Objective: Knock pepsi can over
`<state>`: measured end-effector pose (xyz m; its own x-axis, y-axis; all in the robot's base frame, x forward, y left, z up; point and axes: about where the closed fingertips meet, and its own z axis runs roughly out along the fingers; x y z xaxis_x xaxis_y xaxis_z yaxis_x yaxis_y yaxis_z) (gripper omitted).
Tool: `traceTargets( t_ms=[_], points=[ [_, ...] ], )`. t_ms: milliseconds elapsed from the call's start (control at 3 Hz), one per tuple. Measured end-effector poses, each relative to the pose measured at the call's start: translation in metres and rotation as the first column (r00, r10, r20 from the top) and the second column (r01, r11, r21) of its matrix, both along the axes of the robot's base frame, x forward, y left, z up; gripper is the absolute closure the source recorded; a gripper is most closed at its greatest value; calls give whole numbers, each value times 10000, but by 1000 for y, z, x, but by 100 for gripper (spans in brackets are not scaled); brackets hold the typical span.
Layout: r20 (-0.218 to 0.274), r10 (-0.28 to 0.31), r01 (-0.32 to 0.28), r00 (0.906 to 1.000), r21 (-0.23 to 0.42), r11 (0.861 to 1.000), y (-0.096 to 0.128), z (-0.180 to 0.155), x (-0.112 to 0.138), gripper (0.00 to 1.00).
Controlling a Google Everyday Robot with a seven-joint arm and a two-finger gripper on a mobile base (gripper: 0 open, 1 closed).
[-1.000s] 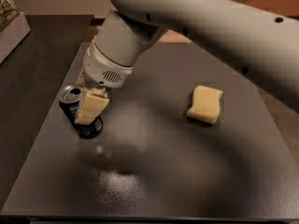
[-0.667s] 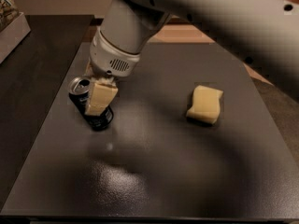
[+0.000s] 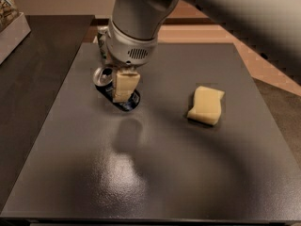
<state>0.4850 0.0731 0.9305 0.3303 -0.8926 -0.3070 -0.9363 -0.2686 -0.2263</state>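
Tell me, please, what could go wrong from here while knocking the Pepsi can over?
1. The gripper is right at the pepsi can, which it holds tilted off the table; it might rock back upright.
2. Once down, it could roll across the table toward the left edge.
3. A silver can stands just behind the arm; a wide sweep might hit it.
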Motion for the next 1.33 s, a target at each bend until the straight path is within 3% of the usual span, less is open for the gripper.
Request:
traceTargets(
  t_ms=[333,667,1000,1333],
  points=[
    [1536,186,-54,9880,-861,9963,-19,2,6,100],
    [2805,680,-270,9575,-1473,9887,-31,0,7,100],
    [3621,1535,-819,9194,-2053,9753,-35,-9,0,100],
    [4093,2453,-1400,8788,-2703,9526,-36,-18,-10,100]
  ],
)
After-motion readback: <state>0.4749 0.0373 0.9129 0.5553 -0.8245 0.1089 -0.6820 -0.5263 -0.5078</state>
